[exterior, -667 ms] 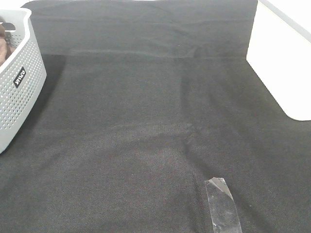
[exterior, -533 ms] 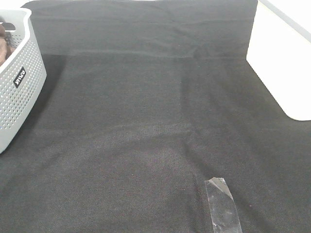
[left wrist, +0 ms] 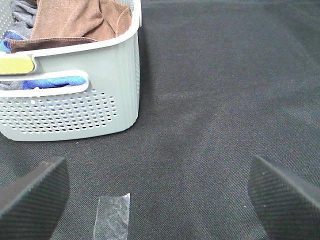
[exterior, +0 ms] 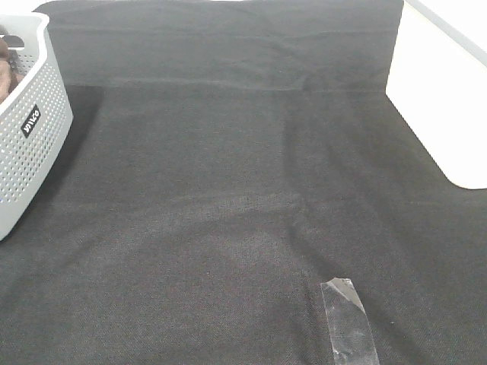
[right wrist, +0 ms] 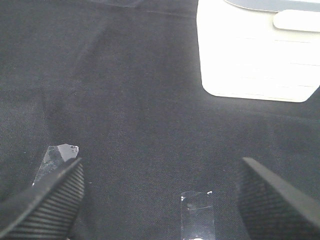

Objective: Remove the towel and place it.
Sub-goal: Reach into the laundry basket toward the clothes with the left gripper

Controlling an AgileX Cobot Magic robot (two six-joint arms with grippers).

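Note:
The brown towel (left wrist: 75,22) lies bunched in the top of a grey perforated basket (left wrist: 100,105), over blue and grey cloths. In the exterior high view only a sliver of the towel (exterior: 6,65) shows inside the basket (exterior: 30,129) at the far left edge. My left gripper (left wrist: 160,192) is open and empty, its fingers (left wrist: 35,192) wide apart above the black covering, short of the basket. My right gripper (right wrist: 160,200) is open and empty over bare black cloth. Neither gripper shows in the exterior high view.
A black table covering (exterior: 243,190) spans the work surface. A white tray-like surface (exterior: 449,114) sits at the right, and also shows in the right wrist view (right wrist: 255,55). Clear tape strips lie on the cloth (exterior: 348,323), (left wrist: 112,220), (right wrist: 197,215).

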